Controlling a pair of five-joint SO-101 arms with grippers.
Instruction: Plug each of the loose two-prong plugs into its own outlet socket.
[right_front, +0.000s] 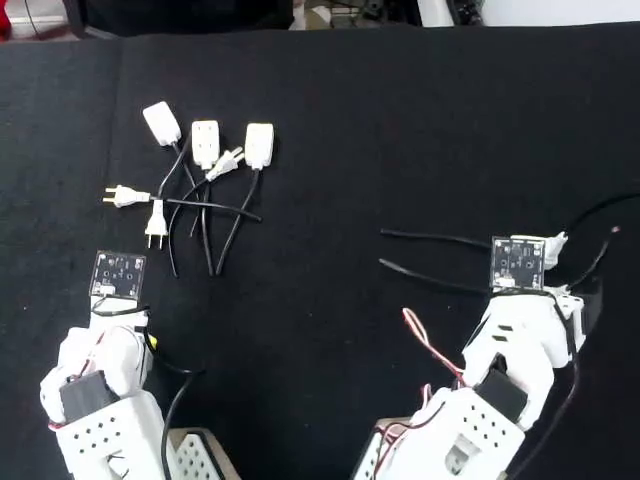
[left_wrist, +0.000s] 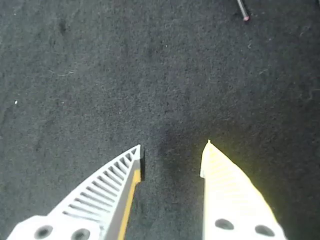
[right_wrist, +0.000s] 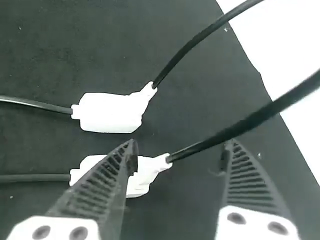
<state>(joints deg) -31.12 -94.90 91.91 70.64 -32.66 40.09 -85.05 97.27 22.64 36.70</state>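
Three white outlet sockets (right_front: 205, 142) lie in a row at the far left of the black table. Just in front of them are three loose two-prong plugs (right_front: 156, 225), their black cords crossing. My left gripper (left_wrist: 174, 146) is open above bare black cloth, close to the table's front left and short of the plugs. My right gripper (right_wrist: 179, 148) is open above two white plug-and-socket pairs (right_wrist: 110, 112) that are joined end to end. One finger (right_wrist: 107, 185) covers part of the nearer pair (right_wrist: 147, 170), whose black cord (right_wrist: 240, 125) runs between the fingers.
Two black cords (right_front: 430, 238) trail left from under the right arm (right_front: 520, 340). A cord end (left_wrist: 243, 11) lies ahead of the left gripper. The cloth's edge and a white surface (right_wrist: 280, 50) are close beside the right gripper. Bare cloth separates the two arms.
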